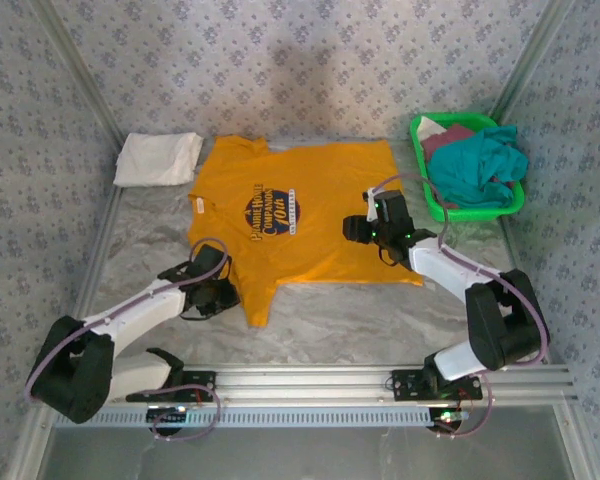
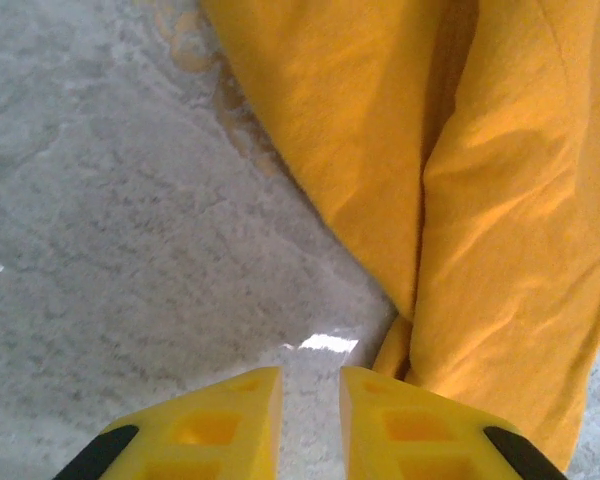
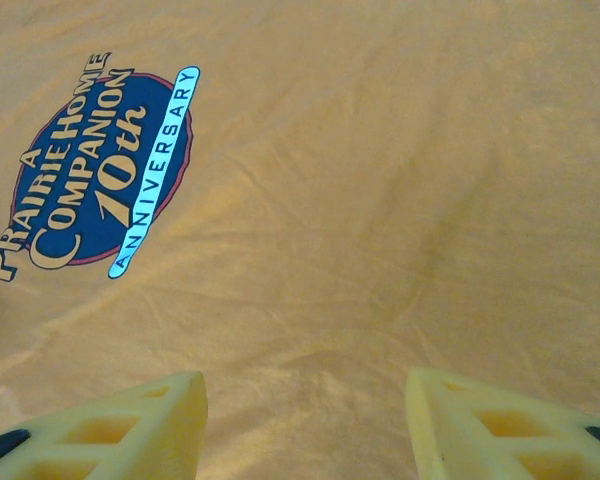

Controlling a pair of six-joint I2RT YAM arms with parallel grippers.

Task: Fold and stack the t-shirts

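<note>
- Under the right gripper (image 3: 305, 385) the orange tee (image 3: 380, 200) lies spread flat, its print (image 3: 90, 170) ahead and to the left. The fingers stand wide apart, holding nothing.
- Just right of the left gripper (image 2: 310, 375), a rumpled edge of that tee rests on the table (image 2: 130, 250). These fingers are nearly together — a slim gap, nothing in it.
- Well beyond the left gripper sits a folded white tee (image 1: 158, 158).
- Beyond the right gripper, a teal tee (image 1: 475, 170) and a maroon tee (image 1: 448, 138) lie in a basket (image 1: 435, 207).
</note>
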